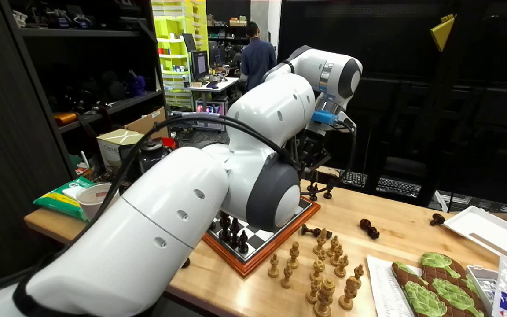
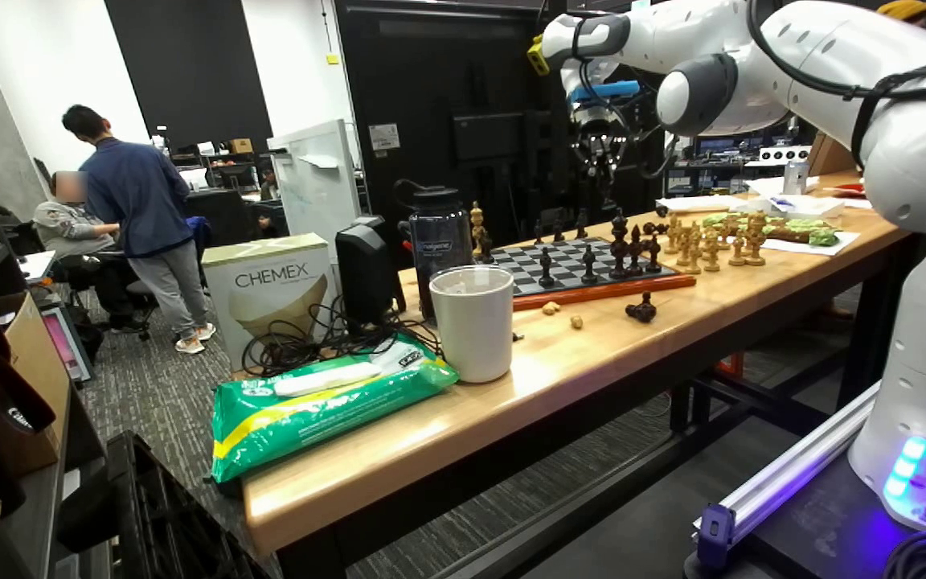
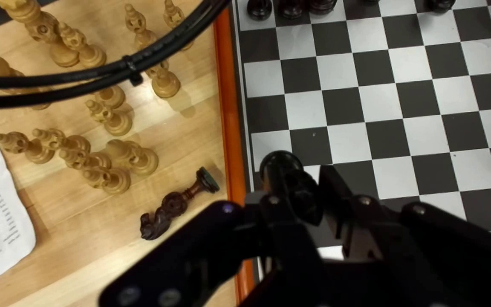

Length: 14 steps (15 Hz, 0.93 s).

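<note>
Pale worktop (image 3: 194, 136) and board (image 3: 399, 136) lie below my end effector (image 3: 301, 194), which grasps a dark piece (image 3: 291, 183) above the board's edge; I judge it light, rigid, slick, best pinched at its waist.

"CHEMEX" stands on the pale, square cardboard box (image 2: 270, 299) at left, "nalgene" on the dark, translucent plastic bottle (image 2: 438, 256) to its right.
</note>
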Tool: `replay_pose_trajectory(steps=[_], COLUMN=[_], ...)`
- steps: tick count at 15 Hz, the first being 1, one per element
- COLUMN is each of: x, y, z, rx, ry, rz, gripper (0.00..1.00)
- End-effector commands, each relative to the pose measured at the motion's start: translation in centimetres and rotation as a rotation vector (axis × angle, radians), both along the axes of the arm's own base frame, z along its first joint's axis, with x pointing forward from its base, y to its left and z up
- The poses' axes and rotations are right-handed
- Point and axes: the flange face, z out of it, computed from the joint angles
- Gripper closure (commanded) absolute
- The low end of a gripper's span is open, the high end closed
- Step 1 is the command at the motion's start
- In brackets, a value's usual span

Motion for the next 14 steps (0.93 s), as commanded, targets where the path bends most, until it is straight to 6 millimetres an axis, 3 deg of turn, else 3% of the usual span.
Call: replay_pose_trajectory(steps=[1, 11, 14], x=[-0.4, -0.5, -0.6], y=[0.3, 0.4, 1.2], z=[1.0, 1.7, 3.5], rx=[0.019, 0.002, -0.027], ry=[0.003, -0.004, -0.027], rz=[-0.005, 0.008, 0.034], gripper=[0.94, 0.94, 0.94])
